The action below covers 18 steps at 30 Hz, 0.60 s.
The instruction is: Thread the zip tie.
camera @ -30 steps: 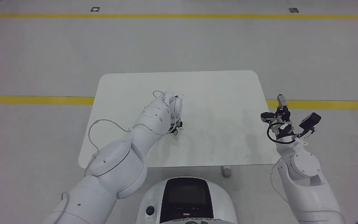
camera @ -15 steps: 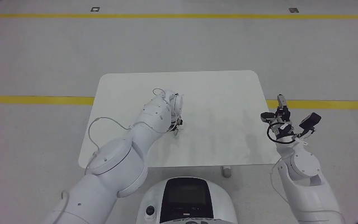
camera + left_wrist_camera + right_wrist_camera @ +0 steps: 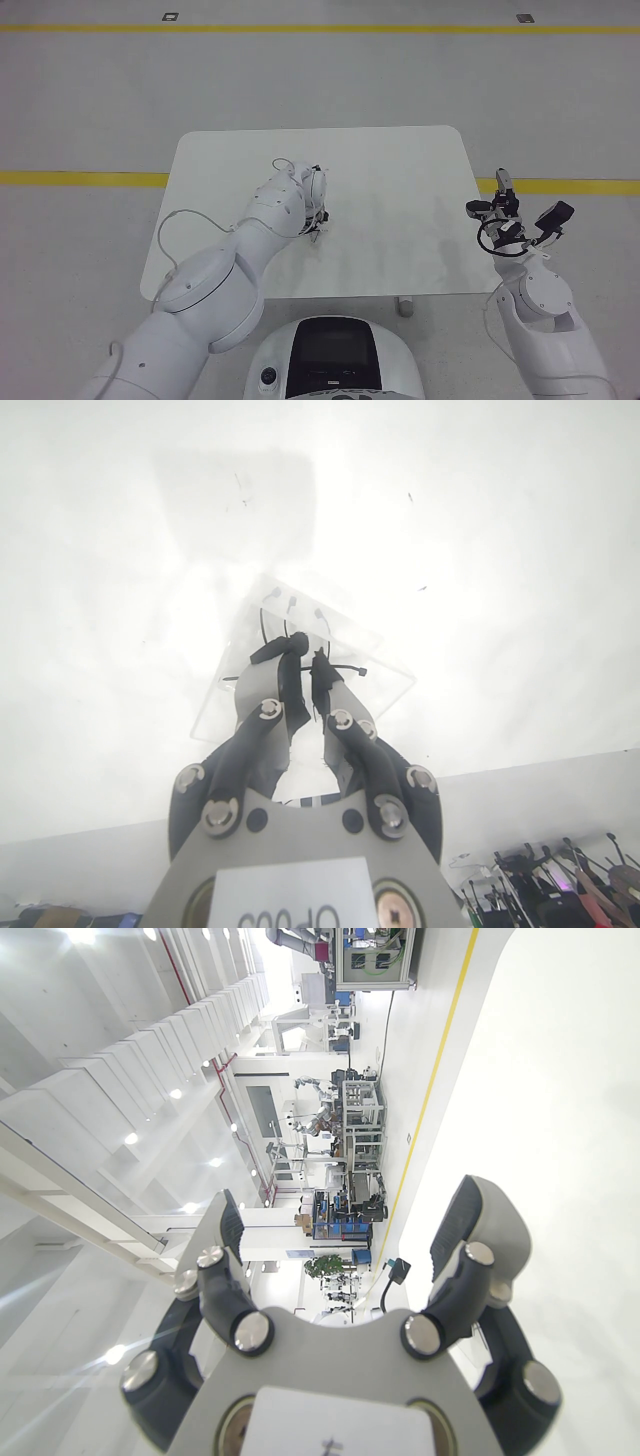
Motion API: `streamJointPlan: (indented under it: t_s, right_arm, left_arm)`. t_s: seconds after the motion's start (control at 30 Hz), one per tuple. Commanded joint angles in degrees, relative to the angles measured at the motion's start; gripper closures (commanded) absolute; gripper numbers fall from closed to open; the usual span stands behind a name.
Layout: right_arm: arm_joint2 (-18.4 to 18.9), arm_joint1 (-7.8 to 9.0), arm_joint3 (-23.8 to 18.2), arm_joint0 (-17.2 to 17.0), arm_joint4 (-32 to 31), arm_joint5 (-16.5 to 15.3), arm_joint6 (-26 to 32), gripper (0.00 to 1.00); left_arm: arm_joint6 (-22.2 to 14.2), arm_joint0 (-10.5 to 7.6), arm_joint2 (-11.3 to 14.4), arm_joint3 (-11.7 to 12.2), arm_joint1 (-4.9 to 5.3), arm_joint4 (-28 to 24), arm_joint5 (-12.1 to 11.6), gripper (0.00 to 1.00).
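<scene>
Pinching a thin black zip tie, the left gripper has its two taped fingers almost shut, with just a tiny gap between the tips. The zip tie lies sideways across the fingertips, and its little square head sticks out on one side. It sits right over a clear plate that lies flat on the white table. Three more small black ties stick up through the far part of the clear plate.

A white sticker on the base of the left gripper has dark print on it, but the edge cuts it off. The right gripper has a sticker like it, also cut off.

The right gripper is wide open and holds nothing. From above it is past the right edge of the table, well apart from the zip tie.

Two yellow lines run across the floor.

Compared with the top view from half a second ago, nothing has changed that can be seen. Both arms are in the same spots, with the left one over the middle of the table.
</scene>
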Motion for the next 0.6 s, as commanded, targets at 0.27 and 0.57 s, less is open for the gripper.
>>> streamJointPlan:
  t_s: [0.27, 0.57]
  right_arm:
    - [0.0, 0.0, 0.0, 0.0, 0.0, 0.0, 0.0, 0.0]
    - [0.0, 0.0, 0.0, 0.0, 0.0, 0.0, 0.0, 0.0]
  left_arm:
    - [1.57, 0.35, 0.33, 0.83, -0.05, -0.68, 0.23, 0.86]
    - [2.62, 0.54, 0.61, 1.4, -0.1, -1.3, 0.6, 0.88]
